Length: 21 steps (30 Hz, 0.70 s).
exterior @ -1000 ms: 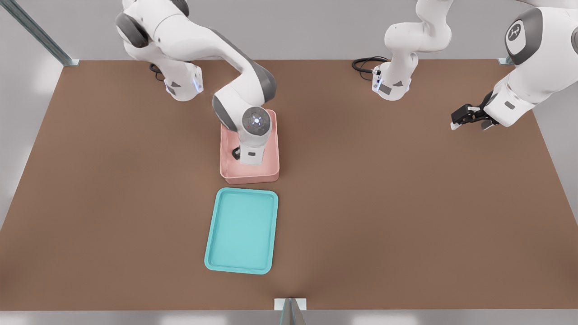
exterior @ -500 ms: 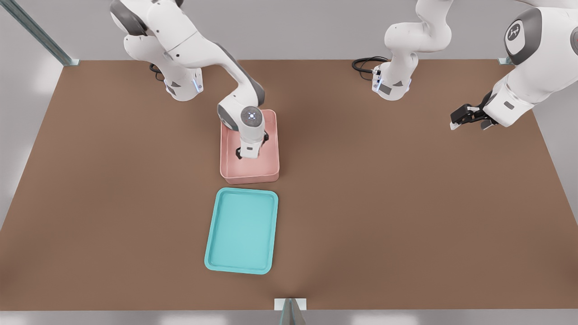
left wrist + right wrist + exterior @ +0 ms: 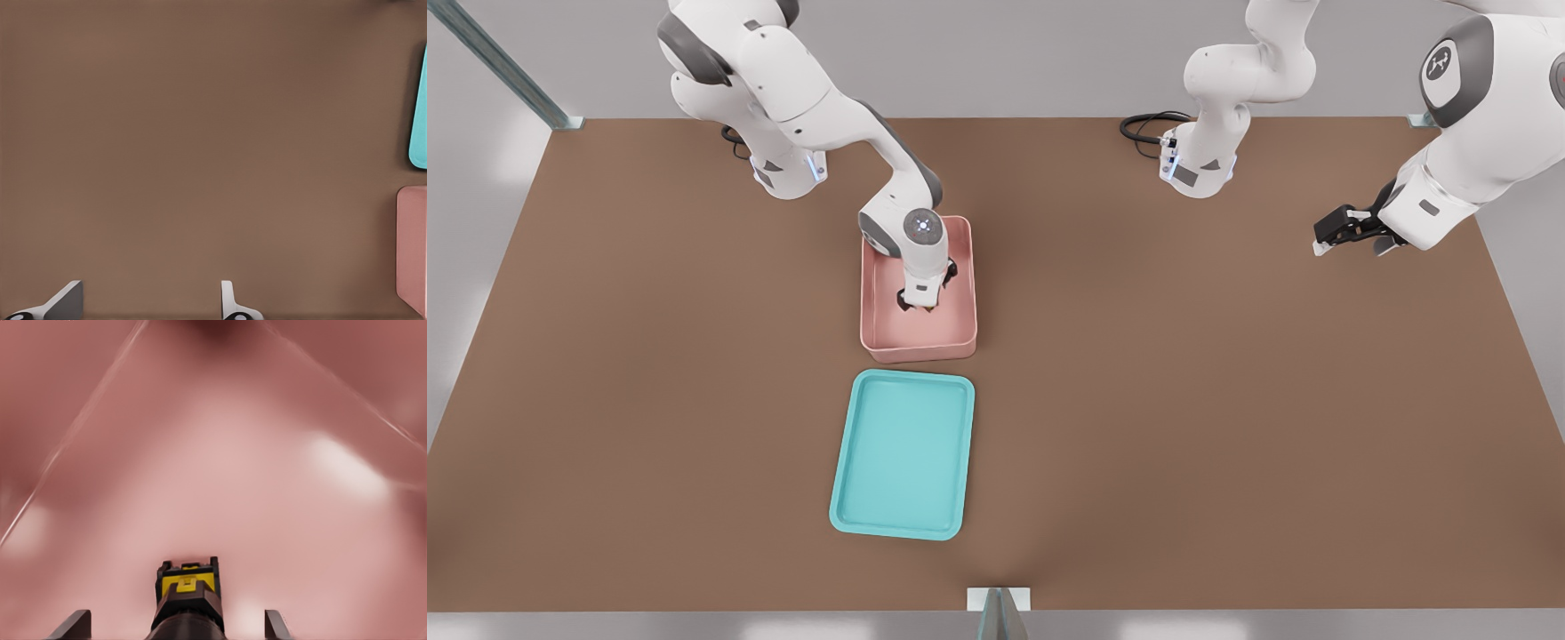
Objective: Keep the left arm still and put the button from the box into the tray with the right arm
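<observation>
The right arm [image 3: 809,84] reached down into the pink box [image 3: 918,342], its claw [image 3: 922,302] low inside the walls. From the wrist, the claw [image 3: 177,628] stood spread wide, the fingers [image 3: 72,627] well apart on either side of the button [image 3: 187,590] and not touching it. The button sat on the box floor [image 3: 220,467] between them, yellow cap on a dark body, gripped by nothing. The teal tray [image 3: 903,455] lay on the brown table [image 3: 1227,400] just beyond the box's near wall, apart from the claw.
</observation>
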Motion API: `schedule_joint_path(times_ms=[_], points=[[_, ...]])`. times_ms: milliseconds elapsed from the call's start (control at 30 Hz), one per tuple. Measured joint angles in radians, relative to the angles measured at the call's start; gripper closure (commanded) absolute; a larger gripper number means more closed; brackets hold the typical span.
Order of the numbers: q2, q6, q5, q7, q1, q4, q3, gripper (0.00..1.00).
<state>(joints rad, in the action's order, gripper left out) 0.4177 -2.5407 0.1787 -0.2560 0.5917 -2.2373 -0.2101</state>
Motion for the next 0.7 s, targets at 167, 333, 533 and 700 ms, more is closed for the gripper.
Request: schedule_joint_path(times_ms=[167, 333, 533, 700], points=[[0.007, -0.015, 0.000, -0.011, -0.011, 0.000, -0.001, 0.48], [-0.014, -0.017, 0.000, -0.017, -0.038, 0.011, -0.009, 0.48], [-0.026, 0.135, -0.059, 0.015, -0.425, 0.424, -0.217, 0.49], [0.285, 0.404, -0.141, 0.075, -0.477, 1.043, -0.203, 0.00]])
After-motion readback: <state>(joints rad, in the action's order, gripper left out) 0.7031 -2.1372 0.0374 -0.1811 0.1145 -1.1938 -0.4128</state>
